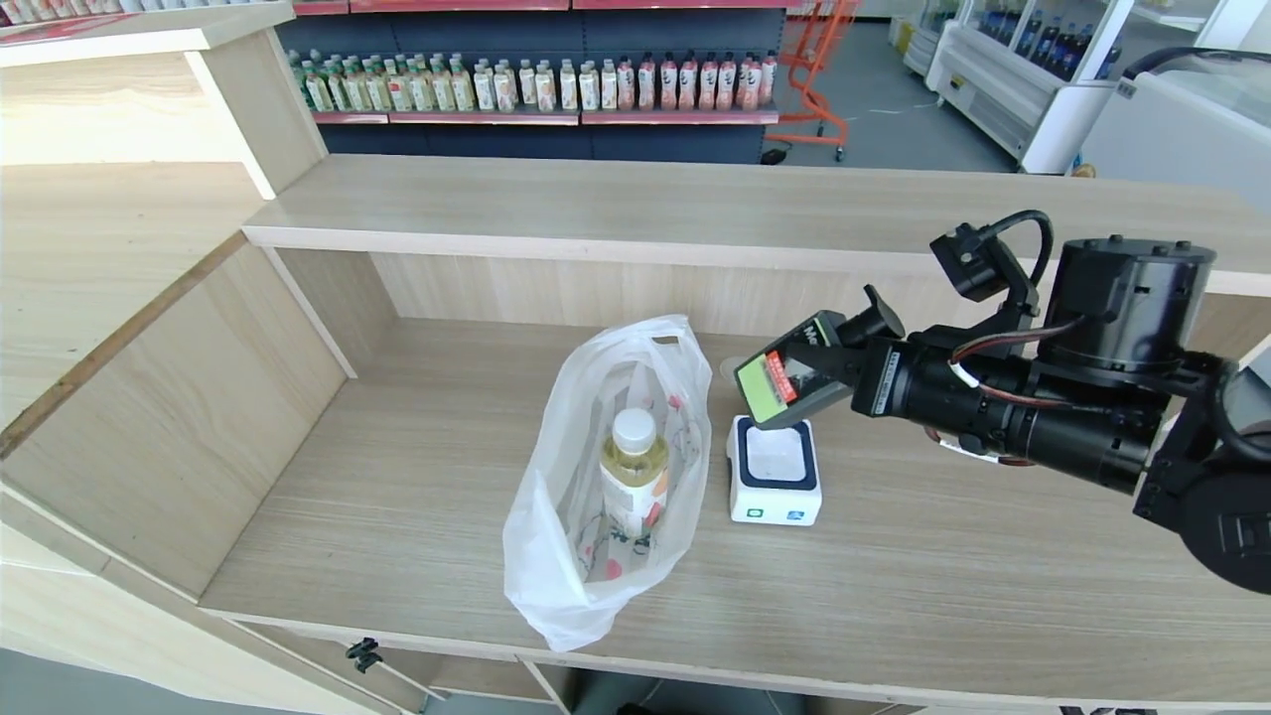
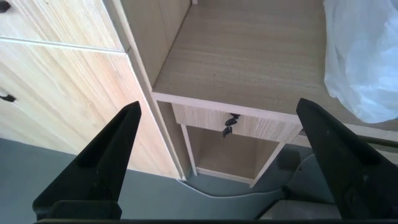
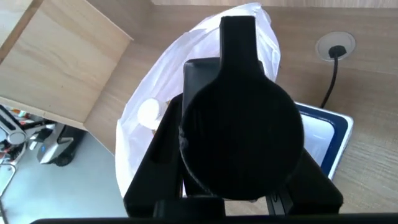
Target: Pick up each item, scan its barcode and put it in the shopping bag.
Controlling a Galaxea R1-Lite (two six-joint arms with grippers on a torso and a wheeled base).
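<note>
A white plastic shopping bag (image 1: 596,477) stands open in the middle of the wooden counter (image 1: 943,586), with a bottle of yellow tea (image 1: 633,472) upright inside it. Just right of the bag sits the white scanner (image 1: 775,469) with a dark-rimmed window. My right gripper (image 1: 806,375) is shut on a small dark box (image 1: 779,389) with a green and red label, held tilted just above the scanner. In the right wrist view the bag (image 3: 155,87) and scanner (image 3: 333,134) lie below the dark held box (image 3: 239,134). My left gripper (image 2: 219,107) hangs open, above counter height, out in front of the front edge.
A raised ledge (image 1: 695,214) runs behind the counter and a wooden side wall (image 1: 199,417) closes its left. A cable grommet (image 3: 336,45) sits behind the scanner. A drawer with a key (image 2: 229,123) is under the front edge. Store shelves of bottles (image 1: 536,84) stand far behind.
</note>
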